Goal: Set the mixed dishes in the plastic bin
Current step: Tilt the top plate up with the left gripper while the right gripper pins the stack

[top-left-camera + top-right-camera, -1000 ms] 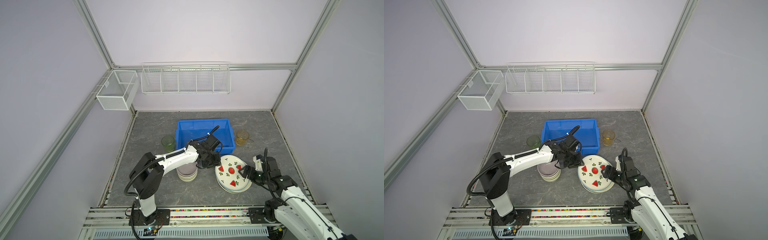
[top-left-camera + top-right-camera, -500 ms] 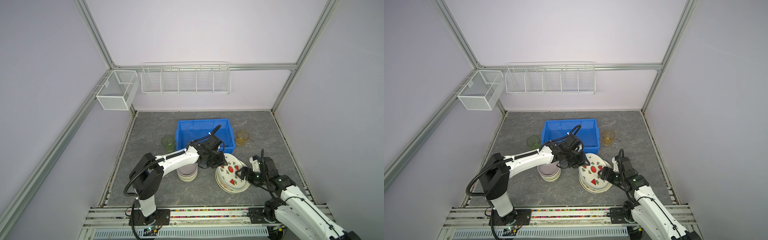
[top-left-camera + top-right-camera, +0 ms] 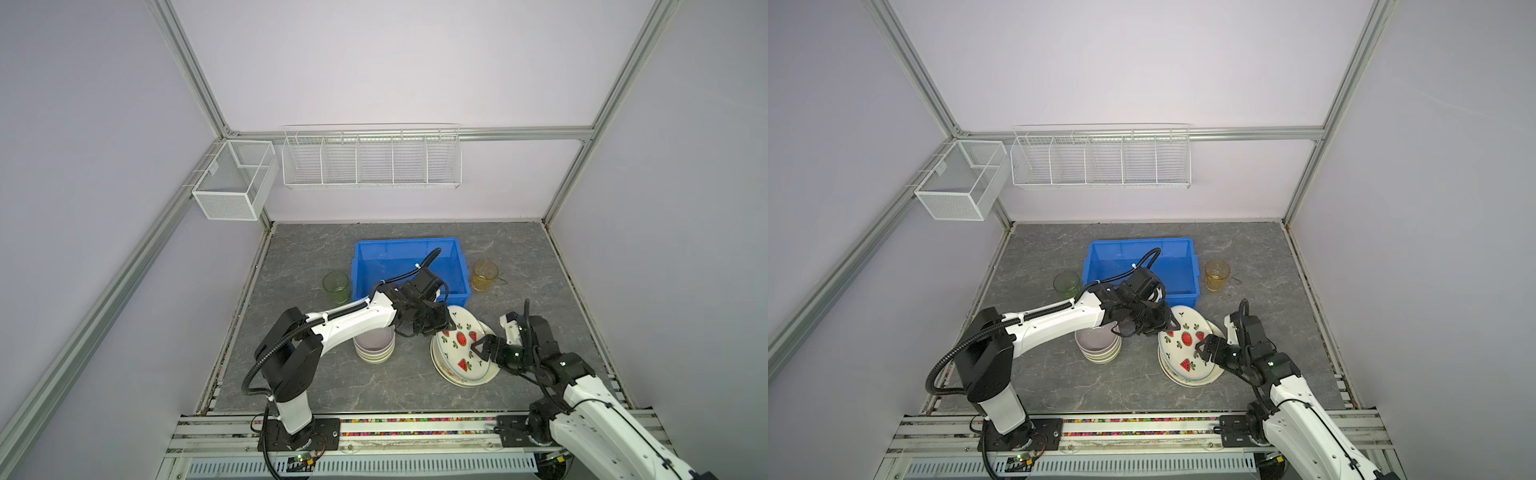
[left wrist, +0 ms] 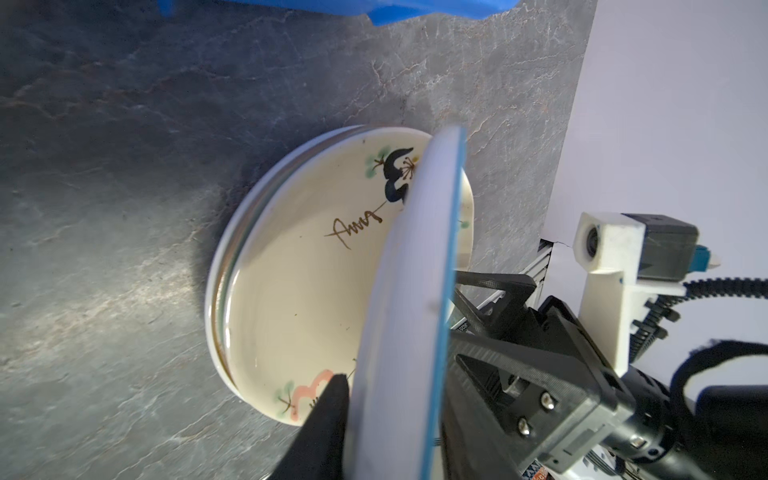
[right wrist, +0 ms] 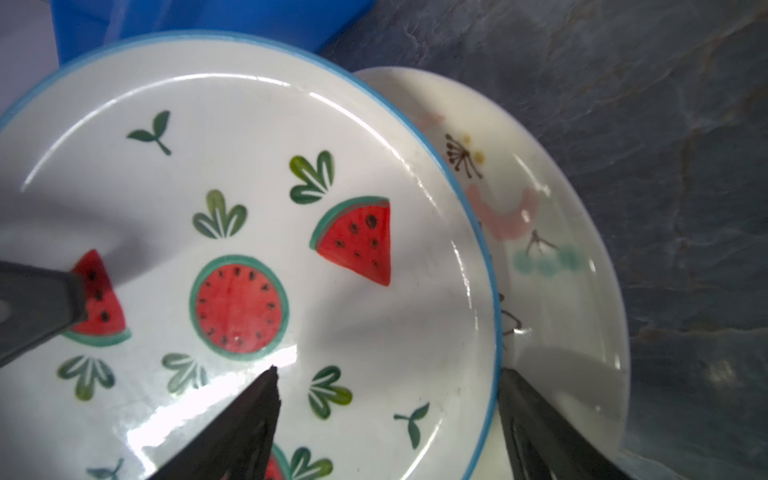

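Change: your left fingers (image 4: 328, 424), clamped on the round white watermelon-print ceramic plate (image 5: 249, 208), now tip it up; binning can start.
Right fingers (image 5: 245, 424): apart.

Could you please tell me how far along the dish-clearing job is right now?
Done: nothing shows in the blue bin yet. In hand: the left gripper pinches the tilted watermelon plate by its rim; the right gripper stands open around its opposite edge. Left: that plate, the plates under it, the stacked bowls, green cup and amber cup.
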`<state>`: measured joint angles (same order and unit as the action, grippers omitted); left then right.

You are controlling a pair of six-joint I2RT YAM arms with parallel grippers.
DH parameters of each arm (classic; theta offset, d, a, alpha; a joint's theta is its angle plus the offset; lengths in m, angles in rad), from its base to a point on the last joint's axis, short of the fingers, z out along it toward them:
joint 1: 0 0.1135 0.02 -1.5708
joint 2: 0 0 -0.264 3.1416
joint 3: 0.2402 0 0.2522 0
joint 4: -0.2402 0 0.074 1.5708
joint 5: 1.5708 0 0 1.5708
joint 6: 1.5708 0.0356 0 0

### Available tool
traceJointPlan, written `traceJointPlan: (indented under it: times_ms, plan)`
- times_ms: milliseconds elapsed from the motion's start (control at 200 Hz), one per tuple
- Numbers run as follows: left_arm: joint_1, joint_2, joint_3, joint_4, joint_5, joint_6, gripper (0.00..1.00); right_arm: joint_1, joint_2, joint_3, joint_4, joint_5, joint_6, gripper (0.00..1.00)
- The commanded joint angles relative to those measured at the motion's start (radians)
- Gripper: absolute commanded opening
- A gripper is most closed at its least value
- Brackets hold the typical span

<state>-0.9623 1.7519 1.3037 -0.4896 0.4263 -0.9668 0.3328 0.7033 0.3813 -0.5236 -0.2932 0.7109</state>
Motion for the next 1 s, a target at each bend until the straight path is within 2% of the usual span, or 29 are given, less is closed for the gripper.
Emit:
traceJointPlan:
  times_ms: [0,155,675,905,995]
  plan:
    - [0.004,-0.041,0.003,0.01,0.012,0.007,0.37,0.009,-0.009,0.018,0.0,-0.011,0.009,0.84]
    - [0.004,-0.04,0.002,0.005,0.009,0.01,0.36,0.009,-0.012,0.02,-0.001,-0.01,0.01,0.84]
    - [0.004,-0.044,0.009,-0.037,-0.02,0.03,0.23,0.009,-0.022,0.018,-0.009,-0.004,0.009,0.85]
    - [0.004,-0.038,0.005,-0.036,-0.023,0.029,0.15,0.009,-0.022,0.015,-0.007,-0.008,0.009,0.85]
    - [0.003,-0.039,0.006,-0.038,-0.028,0.029,0.09,0.009,-0.028,0.016,-0.008,-0.008,0.01,0.85]
